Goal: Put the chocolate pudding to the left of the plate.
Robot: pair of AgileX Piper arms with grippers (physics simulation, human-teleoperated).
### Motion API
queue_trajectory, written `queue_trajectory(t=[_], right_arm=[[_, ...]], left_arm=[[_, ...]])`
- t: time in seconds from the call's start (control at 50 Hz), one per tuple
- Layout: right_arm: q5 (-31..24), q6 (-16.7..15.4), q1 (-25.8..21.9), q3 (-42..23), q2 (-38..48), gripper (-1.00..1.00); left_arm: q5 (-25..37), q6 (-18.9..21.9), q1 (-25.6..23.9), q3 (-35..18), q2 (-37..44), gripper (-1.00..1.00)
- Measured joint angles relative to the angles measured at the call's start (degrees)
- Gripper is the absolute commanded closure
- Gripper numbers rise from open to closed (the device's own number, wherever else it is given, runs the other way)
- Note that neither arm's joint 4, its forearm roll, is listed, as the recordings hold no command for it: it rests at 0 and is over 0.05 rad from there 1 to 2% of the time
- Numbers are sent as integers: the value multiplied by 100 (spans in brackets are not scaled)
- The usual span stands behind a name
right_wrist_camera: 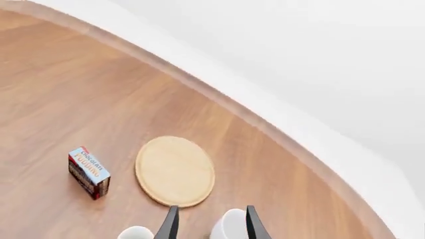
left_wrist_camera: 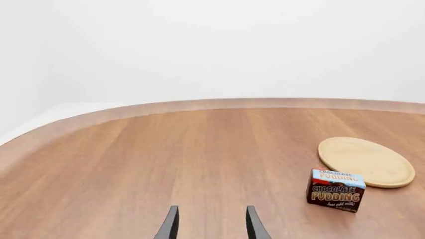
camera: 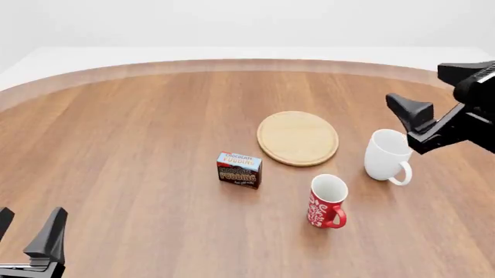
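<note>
We see the chocolate pudding (camera: 239, 169) just near-left of the plate (camera: 298, 138) — bare table (camera: 124, 150) leftward; both grippers spread, empty.

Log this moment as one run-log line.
pudding: on table, front-left of plate, apart | left gripper: open, empty | right gripper: open, empty

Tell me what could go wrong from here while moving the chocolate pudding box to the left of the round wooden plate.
1. The dark brown chocolate pudding carton stands close to the rim of the light-tan wooden plate; a wide grasp could nudge the plate.
2. The carton is small and upright, so a clumsy approach by the open left gripper might tip it.
3. The right gripper hangs close over the white mug and could bump it, or the red patterned mug nearby.
</note>
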State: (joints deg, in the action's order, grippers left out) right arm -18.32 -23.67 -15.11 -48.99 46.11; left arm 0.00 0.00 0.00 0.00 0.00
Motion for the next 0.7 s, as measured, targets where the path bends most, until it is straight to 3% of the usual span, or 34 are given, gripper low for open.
queue_trajectory(t=[0.34,0.7], right_arm=[[-608,-642,-715,-955,1480,-100],[-727,-585,-1285,-1447,2724,-100]], left_arm=[[0,0,0,0,0,-100],[0,0,0,0,0,-100]])
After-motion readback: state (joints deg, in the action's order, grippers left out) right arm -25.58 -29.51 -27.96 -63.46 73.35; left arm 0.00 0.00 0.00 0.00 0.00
